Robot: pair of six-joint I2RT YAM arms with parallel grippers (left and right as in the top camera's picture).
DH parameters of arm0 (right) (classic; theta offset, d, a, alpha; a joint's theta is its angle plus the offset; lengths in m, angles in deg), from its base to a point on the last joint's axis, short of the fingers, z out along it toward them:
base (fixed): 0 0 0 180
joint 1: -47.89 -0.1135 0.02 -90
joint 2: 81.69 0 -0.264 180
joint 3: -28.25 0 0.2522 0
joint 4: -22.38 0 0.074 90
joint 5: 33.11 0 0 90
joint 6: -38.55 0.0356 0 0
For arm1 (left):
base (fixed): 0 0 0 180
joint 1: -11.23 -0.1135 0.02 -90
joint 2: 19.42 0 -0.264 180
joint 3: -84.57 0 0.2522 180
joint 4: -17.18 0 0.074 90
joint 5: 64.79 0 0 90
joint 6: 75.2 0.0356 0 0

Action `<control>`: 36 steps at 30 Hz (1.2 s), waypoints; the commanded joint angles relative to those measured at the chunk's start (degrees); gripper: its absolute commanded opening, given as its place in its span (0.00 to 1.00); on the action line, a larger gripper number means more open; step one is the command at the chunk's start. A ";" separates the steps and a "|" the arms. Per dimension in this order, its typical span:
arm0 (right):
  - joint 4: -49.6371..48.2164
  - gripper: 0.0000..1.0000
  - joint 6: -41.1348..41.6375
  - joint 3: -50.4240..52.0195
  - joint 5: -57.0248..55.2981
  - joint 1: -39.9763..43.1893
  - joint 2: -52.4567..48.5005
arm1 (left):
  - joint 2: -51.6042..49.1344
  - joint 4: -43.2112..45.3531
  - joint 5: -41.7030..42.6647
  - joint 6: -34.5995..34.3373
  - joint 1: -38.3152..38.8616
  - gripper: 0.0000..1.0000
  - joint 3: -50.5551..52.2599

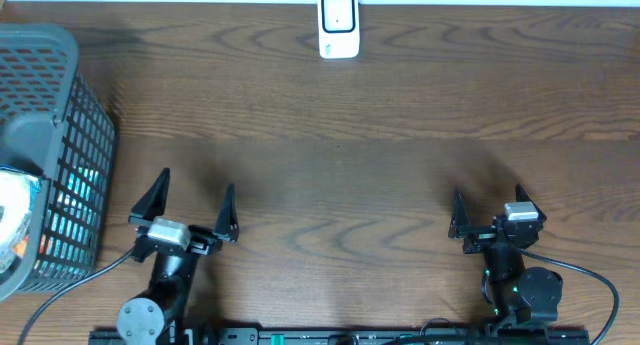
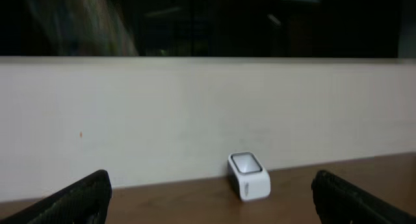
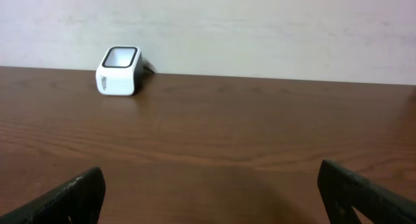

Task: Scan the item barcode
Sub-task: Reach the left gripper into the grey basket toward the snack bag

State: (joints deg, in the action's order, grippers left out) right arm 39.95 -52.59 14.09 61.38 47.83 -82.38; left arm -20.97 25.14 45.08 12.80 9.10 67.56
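Note:
A small white barcode scanner (image 1: 339,25) with a dark window stands at the table's far edge, against the wall. It also shows in the left wrist view as the scanner (image 2: 249,176) and in the right wrist view as the scanner (image 3: 119,71). Packaged goods (image 1: 14,217) in white, blue and orange lie in the basket at the far left; no barcode shows on them. My left gripper (image 1: 197,182) (image 2: 211,178) is open and holds nothing, near the front left. My right gripper (image 1: 488,193) (image 3: 211,171) is open over bare wood at the front right.
A black mesh basket (image 1: 70,115) stands at the table's left edge, with something grey (image 1: 30,140) on top and a teal pack (image 1: 78,200) showing through the mesh. A pale wall runs along the back.

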 commanded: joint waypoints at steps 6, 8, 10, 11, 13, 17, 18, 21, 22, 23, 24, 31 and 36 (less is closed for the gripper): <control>0.24 0.99 -0.83 0.04 0.37 -0.42 0.26 | -19.43 -17.27 3.48 2.34 0.17 0.97 -28.37; 0.24 0.99 -0.83 0.04 0.37 -0.42 0.26 | -23.85 -17.38 10.93 2.34 0.17 0.98 -32.06; 0.24 0.99 -0.83 0.04 0.37 -0.42 0.26 | -26.86 -15.65 15.02 2.34 0.17 0.98 -33.53; 0.24 0.99 -0.83 0.04 0.37 -0.42 0.26 | -27.63 -14.29 15.06 2.38 0.17 0.97 -33.53; 0.24 0.99 -0.83 0.04 0.37 -0.42 0.26 | -28.85 -11.43 15.02 2.34 0.17 0.98 -33.53; 0.24 0.99 -0.83 0.04 0.37 -0.42 0.26 | -32.98 -10.95 8.00 -2.03 0.17 0.98 -37.64; 0.24 0.99 -0.83 0.04 0.37 -0.42 0.26 | -34.10 -12.74 7.67 -2.01 0.17 0.98 -39.56; 0.24 0.99 -0.83 0.04 0.37 -0.42 0.26 | -40.52 -23.78 7.67 -1.75 0.13 0.98 -50.10; 0.24 0.99 -0.83 0.04 0.37 -0.42 0.26 | -43.21 -28.33 7.67 -1.53 -0.04 0.98 -54.31; 0.24 0.99 -0.83 0.04 0.37 -0.42 0.26 | -46.03 -32.85 7.48 -1.29 -0.46 0.97 -58.45; 0.24 0.99 -0.83 0.04 0.37 -0.42 0.26 | -48.46 -37.00 6.27 -1.36 -0.98 0.98 -61.96; 0.24 0.99 -0.83 0.04 0.37 -0.42 0.26 | -63.78 -55.56 -8.04 -1.95 -7.76 0.98 -80.56; 0.24 0.99 -0.83 0.04 0.37 -0.42 0.26 | -68.74 -55.06 -4.02 -4.52 -15.47 0.98 -82.77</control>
State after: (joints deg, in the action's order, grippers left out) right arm 39.95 -52.59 14.09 61.38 47.81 -82.38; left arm -88.20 -30.58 40.28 10.02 -2.51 -13.55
